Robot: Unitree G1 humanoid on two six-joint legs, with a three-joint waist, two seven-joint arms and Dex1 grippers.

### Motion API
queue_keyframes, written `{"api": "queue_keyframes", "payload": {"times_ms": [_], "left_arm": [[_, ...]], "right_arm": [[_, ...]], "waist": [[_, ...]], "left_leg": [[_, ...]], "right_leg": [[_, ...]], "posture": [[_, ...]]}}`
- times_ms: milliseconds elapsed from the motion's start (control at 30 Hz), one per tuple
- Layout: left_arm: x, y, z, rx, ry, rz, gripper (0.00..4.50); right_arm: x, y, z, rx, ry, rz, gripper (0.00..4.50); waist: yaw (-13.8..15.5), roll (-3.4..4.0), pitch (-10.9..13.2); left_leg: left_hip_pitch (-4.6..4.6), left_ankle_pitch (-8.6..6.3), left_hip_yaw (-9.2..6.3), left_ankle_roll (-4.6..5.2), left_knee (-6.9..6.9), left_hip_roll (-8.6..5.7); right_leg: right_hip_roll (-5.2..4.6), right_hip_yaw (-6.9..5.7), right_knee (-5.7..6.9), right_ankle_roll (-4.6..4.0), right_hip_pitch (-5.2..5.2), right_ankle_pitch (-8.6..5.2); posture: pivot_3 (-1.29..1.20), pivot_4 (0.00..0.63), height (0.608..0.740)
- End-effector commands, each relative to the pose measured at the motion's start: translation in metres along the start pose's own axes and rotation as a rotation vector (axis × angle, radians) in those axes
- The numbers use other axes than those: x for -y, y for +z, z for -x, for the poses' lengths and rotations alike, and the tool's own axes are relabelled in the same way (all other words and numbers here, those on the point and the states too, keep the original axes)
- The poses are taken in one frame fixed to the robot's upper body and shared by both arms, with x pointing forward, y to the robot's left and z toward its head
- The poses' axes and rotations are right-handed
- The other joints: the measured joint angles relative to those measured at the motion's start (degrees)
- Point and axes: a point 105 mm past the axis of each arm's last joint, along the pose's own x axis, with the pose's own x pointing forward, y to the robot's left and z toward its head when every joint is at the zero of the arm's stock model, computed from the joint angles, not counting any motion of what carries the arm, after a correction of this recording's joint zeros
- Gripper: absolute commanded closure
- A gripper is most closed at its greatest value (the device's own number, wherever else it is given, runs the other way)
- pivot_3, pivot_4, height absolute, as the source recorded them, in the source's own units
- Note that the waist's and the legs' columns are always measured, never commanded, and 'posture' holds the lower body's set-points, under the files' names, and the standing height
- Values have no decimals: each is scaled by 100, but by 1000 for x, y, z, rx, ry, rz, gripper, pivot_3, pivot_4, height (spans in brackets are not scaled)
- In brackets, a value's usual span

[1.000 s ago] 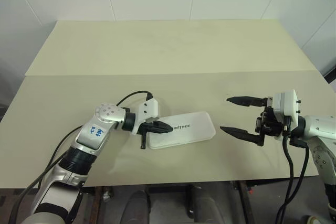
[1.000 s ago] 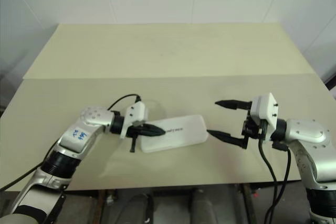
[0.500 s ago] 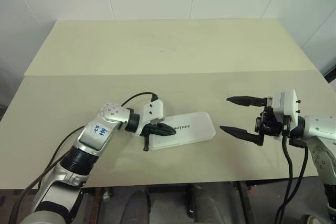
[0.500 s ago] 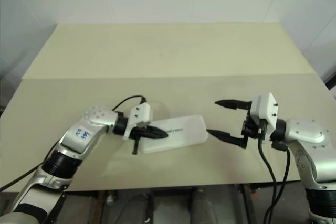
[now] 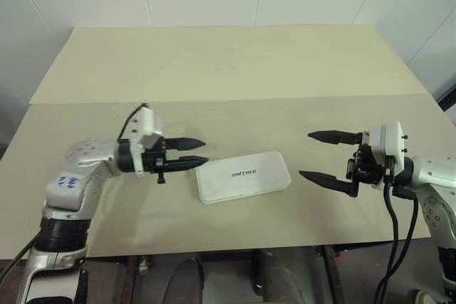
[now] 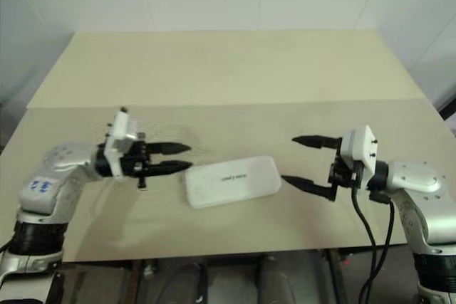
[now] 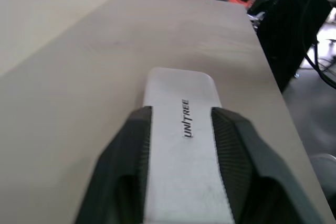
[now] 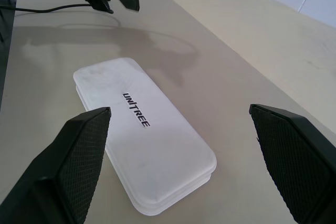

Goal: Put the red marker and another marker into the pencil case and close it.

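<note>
The white pencil case (image 5: 244, 176) lies flat and closed on the table, "UNITREE" lettering on its lid. The red marker and the other marker are hidden from view. My left gripper (image 5: 204, 152) hovers just left of the case's short end, level and pointing at it, fingers open with nothing between them. In the left wrist view the case (image 7: 181, 171) shows beyond the two fingers (image 7: 137, 145). My right gripper (image 5: 306, 154) stands wide open a short way to the right of the case, empty, pointing toward it. Its wrist view shows the case (image 8: 152, 150) lying diagonally ahead.
The beige table (image 5: 228, 69) stretches far behind the case, with a seam (image 5: 228, 100) running across it. Its front edge (image 5: 214, 250) is close below the case. White walls stand behind.
My left gripper, shut and over the case's left end before, has pulled back to the left, risen a little and opened. The right gripper and the case have kept still.
</note>
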Motion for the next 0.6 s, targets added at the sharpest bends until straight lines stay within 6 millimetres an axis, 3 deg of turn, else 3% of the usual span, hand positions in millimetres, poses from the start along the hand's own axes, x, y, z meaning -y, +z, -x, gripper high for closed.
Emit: {"api": "queue_keyframes", "payload": {"times_ms": [33,133,300,600], "left_arm": [[-2,20,13,59,54,-104,1069],[-6,23,22,66,92,-131,69],[-8,21,24,56,98,-130,28],[-5,14,30,17,84,-135,28]], "right_arm": [[1,10,-3,34,17,50,0],[2,12,-4,41,29,58,0],[3,11,4,16,31,64,0],[12,-5,46,-111,-60,61,0]], "waist": [[6,0,0],[6,0,0],[6,0,0],[3,0,0]], "left_leg": [[1,0,0,0,0,0],[0,0,0,0,2,1],[1,0,4,-1,-3,1],[1,-1,9,-2,-2,3]], "right_leg": [[0,0,0,0,0,0],[0,-1,-1,-1,1,1],[0,0,-3,-1,0,1],[0,1,-5,-1,0,1]], "posture": [[0,150,740],[0,150,740],[0,150,740],[0,150,740]]}}
